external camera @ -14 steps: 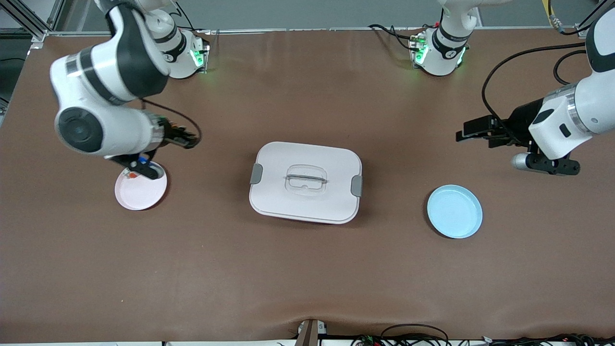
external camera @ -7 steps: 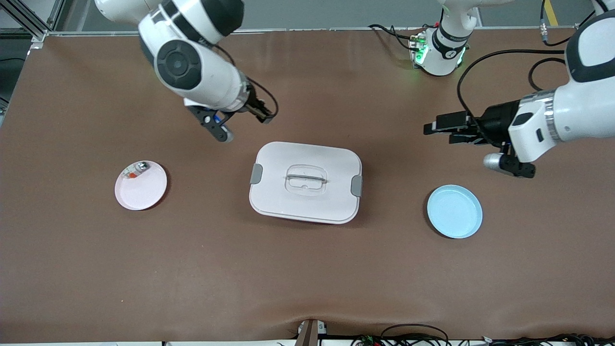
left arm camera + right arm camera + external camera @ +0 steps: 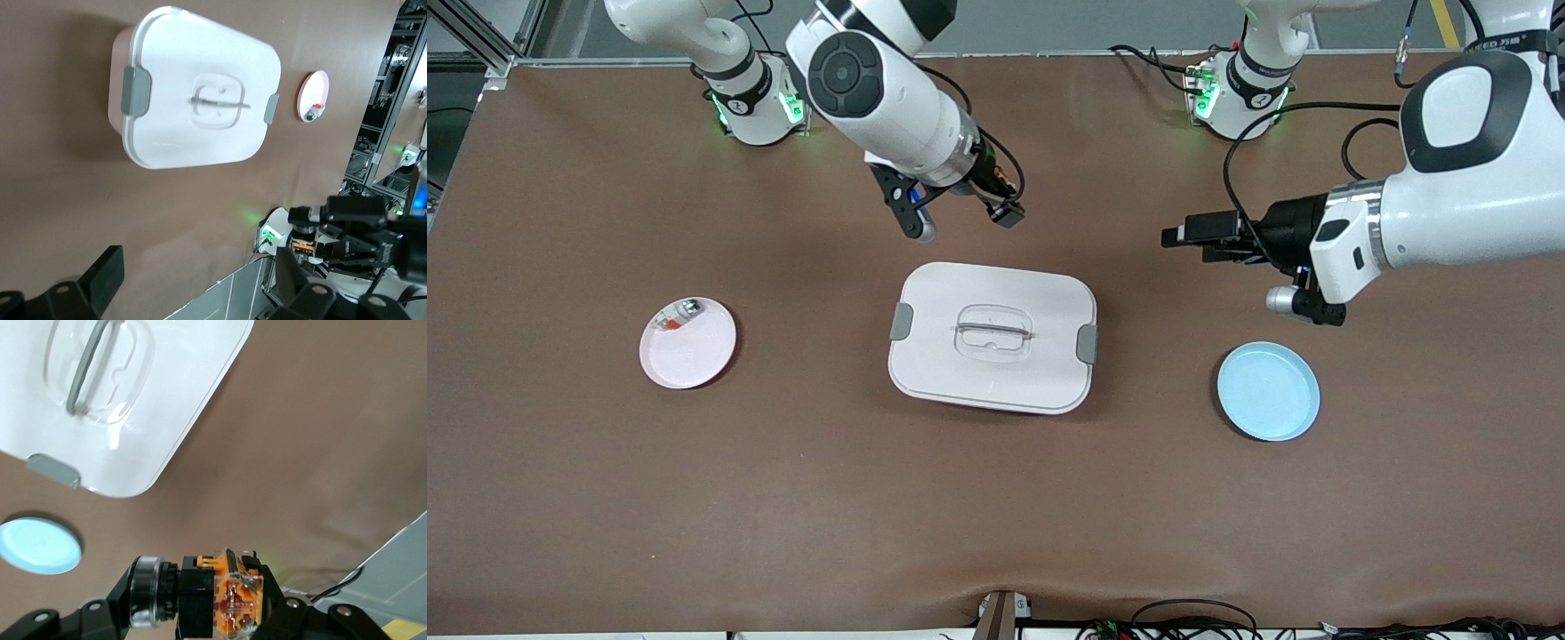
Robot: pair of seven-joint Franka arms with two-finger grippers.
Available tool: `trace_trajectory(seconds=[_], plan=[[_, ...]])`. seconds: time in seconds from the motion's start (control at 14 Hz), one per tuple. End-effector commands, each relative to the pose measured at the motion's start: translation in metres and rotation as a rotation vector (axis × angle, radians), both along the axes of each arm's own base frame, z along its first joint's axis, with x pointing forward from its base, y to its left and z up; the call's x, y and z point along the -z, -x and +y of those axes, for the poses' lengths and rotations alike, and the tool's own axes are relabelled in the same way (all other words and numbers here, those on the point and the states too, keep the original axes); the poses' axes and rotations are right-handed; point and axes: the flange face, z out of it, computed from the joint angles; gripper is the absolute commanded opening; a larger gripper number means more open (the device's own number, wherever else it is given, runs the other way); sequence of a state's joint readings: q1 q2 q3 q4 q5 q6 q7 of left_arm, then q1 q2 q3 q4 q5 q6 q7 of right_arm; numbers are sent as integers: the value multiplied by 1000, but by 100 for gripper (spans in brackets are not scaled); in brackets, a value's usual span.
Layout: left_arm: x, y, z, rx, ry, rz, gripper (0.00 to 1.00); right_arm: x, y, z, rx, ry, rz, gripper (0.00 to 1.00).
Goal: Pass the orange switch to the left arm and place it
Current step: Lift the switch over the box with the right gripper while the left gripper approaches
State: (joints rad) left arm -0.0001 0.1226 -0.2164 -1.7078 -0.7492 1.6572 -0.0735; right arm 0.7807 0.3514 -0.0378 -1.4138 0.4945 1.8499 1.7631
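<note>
The orange switch (image 3: 212, 600), a black body with a clear-rimmed button and an orange block end, is clamped crosswise in my right gripper (image 3: 200, 603). In the front view that right gripper (image 3: 1002, 209) hangs over bare table between the white box (image 3: 992, 336) and the robots' bases. The box stays closed, grey latches at both ends. My left gripper (image 3: 1172, 238) is open and holds nothing, over the table between the box and the left arm's end, pointing toward the right gripper. In the left wrist view its fingers (image 3: 107, 275) stand wide apart, with the right gripper (image 3: 313, 245) farther off.
A pink plate (image 3: 694, 356) at the right arm's end holds a small silvery-white part with a red bit (image 3: 680, 314). A blue plate (image 3: 1268, 391) lies toward the left arm's end, with nothing on it. Cables trail by the left arm's base (image 3: 1240, 89).
My right gripper has lifted off the pink plate with the switch and swung toward the middle, alongside the box. My left gripper has slid toward the middle too, staying open.
</note>
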Motion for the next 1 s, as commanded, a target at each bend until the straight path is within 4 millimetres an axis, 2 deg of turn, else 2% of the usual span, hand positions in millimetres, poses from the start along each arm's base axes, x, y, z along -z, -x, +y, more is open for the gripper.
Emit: trace_trajectory(seconds=[0.0, 0.14, 0.36, 0.57, 0.93], plan=[[-6, 48, 8, -13, -7, -41, 100, -8, -2, 30, 85, -40, -2, 28], [-6, 64, 11, -5, -14, -52, 100, -8, -1, 49, 160, -73, -10, 28], [-2, 82, 8, -42, 44, -37, 87, -10, 4, 70, 209, -118, -30, 28], [4, 92, 3, -43, 59, -48, 83, -7, 5, 76, 213, -123, -29, 28], [19, 110, 0, -38, 160, -132, 82, -10, 8, 82, 231, -141, -38, 29]])
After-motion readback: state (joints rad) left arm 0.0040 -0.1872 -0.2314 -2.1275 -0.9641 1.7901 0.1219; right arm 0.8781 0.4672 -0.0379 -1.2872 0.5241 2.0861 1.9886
